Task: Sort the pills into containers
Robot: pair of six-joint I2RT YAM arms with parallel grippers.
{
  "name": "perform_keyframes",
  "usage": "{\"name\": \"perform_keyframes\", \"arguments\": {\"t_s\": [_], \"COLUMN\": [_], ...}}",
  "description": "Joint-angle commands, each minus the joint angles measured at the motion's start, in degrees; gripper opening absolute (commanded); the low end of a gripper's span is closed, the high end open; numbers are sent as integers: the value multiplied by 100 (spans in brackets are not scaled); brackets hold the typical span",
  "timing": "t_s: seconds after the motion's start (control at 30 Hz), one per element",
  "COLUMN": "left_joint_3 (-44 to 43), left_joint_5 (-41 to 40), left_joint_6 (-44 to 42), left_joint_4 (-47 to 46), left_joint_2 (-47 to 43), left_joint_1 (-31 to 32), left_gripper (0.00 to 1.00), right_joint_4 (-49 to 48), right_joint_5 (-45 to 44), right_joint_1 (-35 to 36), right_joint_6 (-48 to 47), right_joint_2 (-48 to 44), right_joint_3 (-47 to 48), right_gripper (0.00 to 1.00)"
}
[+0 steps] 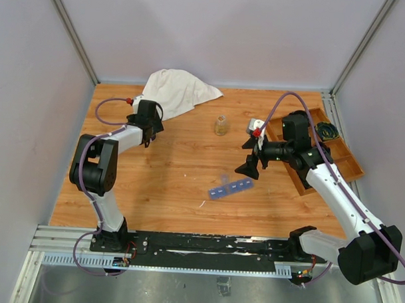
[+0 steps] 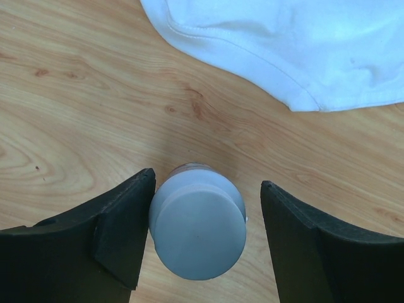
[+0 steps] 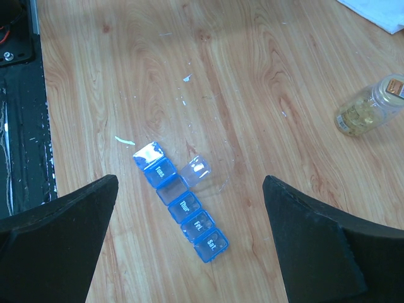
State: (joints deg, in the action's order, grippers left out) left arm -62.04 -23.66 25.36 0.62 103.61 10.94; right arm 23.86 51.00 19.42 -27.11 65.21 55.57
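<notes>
Straddling grey-capped bottle (image 2: 199, 230) beside white cloth (image 2: 297, 44) toward desk's (image 1: 175, 170) far-left corner: left gripper (image 2: 207, 183), jaws open, one finger touching cap. Right gripper (image 1: 250, 170) hanging wide open over containers (image 3: 182, 205), lying mid-desk toward near edge. No pills showing in compartments; sorting seemingly not begun.

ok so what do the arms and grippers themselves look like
The left arm and right arm have white links with chunky black joints. A purple cable loops along each, ending at a small red fitting near the wrist. The left gripper and right gripper each have two wide, matte black fingers tapering to blunt tips. No markings are visible.
</notes>
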Motion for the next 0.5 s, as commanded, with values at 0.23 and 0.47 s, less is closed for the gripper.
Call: {"name": "perform_keyframes", "arguments": {"t_s": [0.23, 0.47], "left_joint_3": [-201, -220], "left_joint_5": [31, 61], "left_joint_6": [-5, -22], "left_joint_4": [43, 69], "left_joint_2": [106, 106], "left_joint_1": [-52, -50], "left_gripper": [74, 70], "right_joint_4": [-18, -9], "right_joint_5": [120, 129], "right_joint_1": [-70, -69], "right_joint_6": [-66, -62], "right_joint_2": [5, 2], "right_joint_3": [-19, -11], "right_gripper": [100, 100]}}
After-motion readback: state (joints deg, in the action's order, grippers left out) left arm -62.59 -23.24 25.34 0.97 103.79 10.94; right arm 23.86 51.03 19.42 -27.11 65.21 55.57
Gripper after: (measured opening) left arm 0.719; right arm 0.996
